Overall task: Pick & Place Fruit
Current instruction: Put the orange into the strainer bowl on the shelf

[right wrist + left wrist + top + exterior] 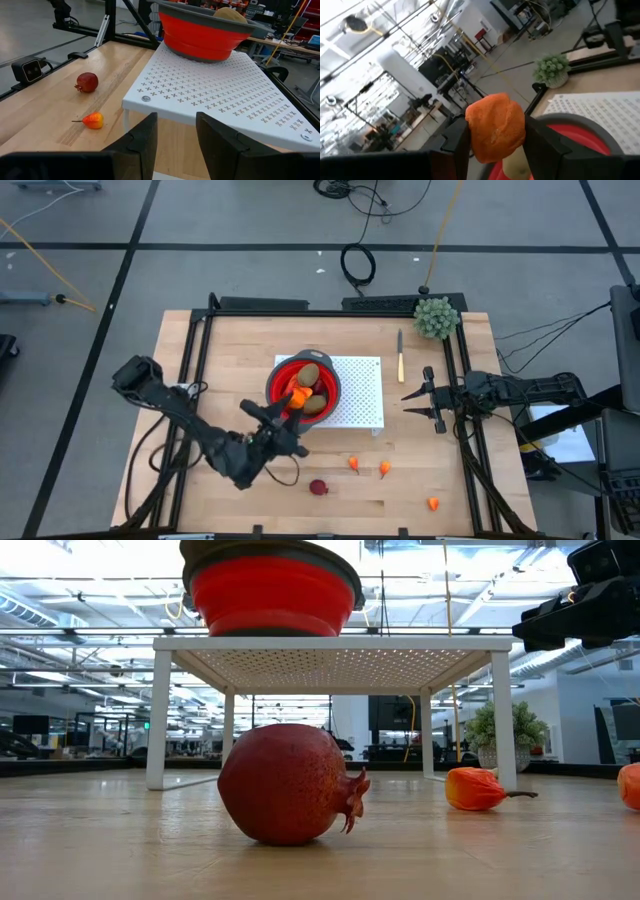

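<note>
A red bowl with a grey rim stands on a white perforated rack in the middle of the table. In it lie brown kiwi-like ovals. My left gripper is at the bowl's near-left rim, shut on a lumpy orange fruit. A dark red ball and small orange bits lie on the wood near the front edge. My right gripper waits open at the table's right side, level, pointing at the rack. My left gripper pinches the orange fruit by its two opposite sides between its two fingers. The fingers lie about level and come from the table's near left. The fruit is lifted clear and sits over the bowl's near-left rim.
A green bushy ball stands at the far right corner, and a slim knife lies beside the rack. More orange bits lie toward the near right. Black frame rails run along the table's edges.
</note>
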